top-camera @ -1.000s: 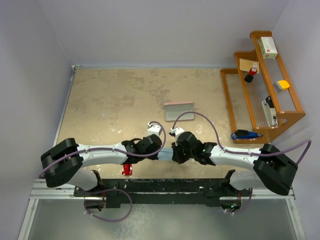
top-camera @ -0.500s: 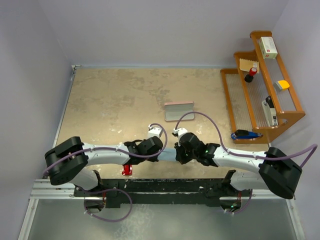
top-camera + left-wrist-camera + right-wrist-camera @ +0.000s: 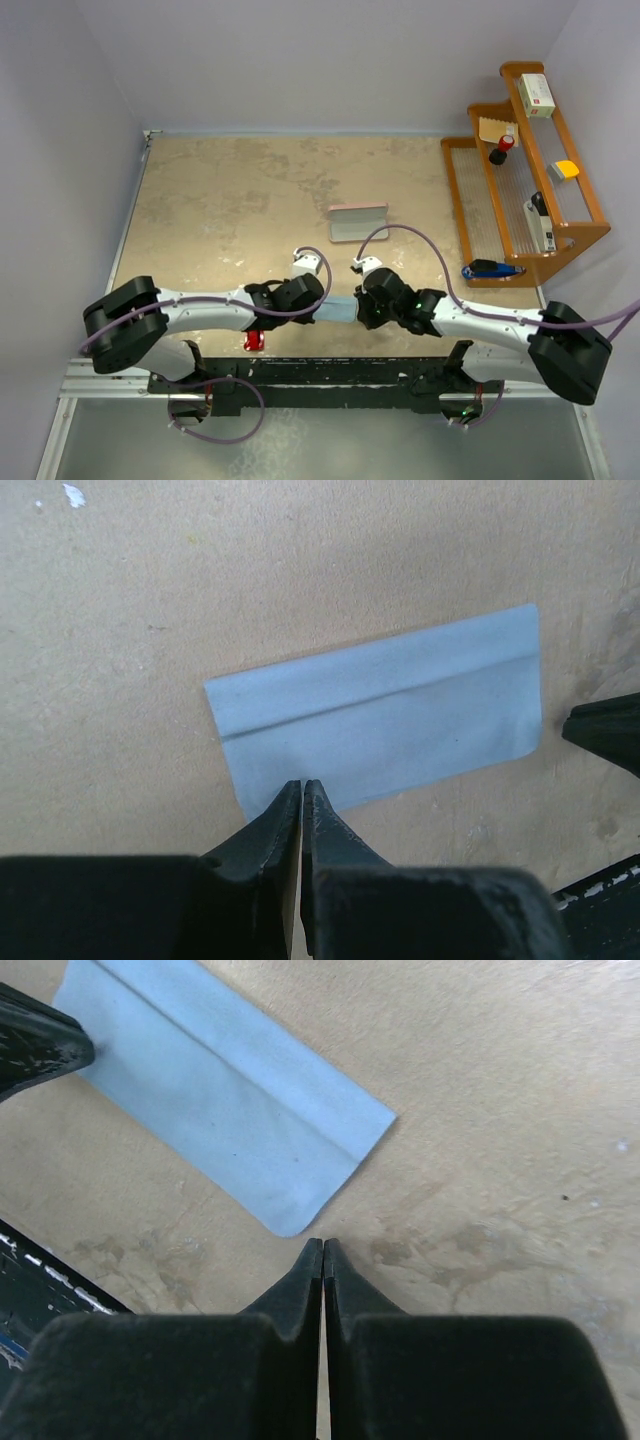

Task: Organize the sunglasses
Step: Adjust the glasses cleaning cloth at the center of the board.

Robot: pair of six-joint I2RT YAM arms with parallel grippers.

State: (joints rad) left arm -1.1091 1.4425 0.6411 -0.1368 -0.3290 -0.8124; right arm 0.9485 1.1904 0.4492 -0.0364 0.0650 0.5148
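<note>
Both the left end effector and right end effector are clenched empty beside the folded blue cloth, while the red sunglasses sit at the table's near edge, where the left arm could sweep them off.

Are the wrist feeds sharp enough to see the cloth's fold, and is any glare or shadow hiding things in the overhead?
Left wrist: blue cloth sharp, crease clear, no glare. Right wrist: equally sharp; right pincer just a dark silhouette. Top external: even light, soft shadows; sunglasses partly hidden by the left arm.
</note>
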